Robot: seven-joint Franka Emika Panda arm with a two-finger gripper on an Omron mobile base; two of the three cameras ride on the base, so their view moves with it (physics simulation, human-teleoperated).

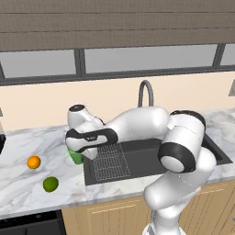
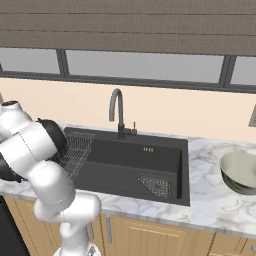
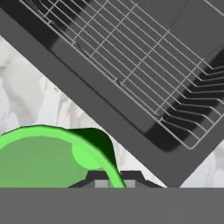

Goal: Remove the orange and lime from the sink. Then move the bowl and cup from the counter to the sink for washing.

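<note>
While the arm reaches left across the sink point(image 1: 137, 158), the gripper point(image 3: 111, 181) sits low over the cup point(image 3: 48, 157), its fingers clenched on the cup's rim at the side nearest the basin. From the left base view the cup point(image 1: 75, 157) stands upright on the counter point(image 1: 27, 183), just left of the sink's edge, mostly hidden behind the hand; its long axis runs vertical, mouth up. Hand view looks down into the open mouth, with the wire rack point(image 3: 144, 65) beyond. Orange point(image 1: 33, 162) and lime point(image 1: 50, 184) lie on the counter left of the cup, apart from each other. Bowl point(image 2: 241, 172) rests on the counter right of the sink, upright.
</note>
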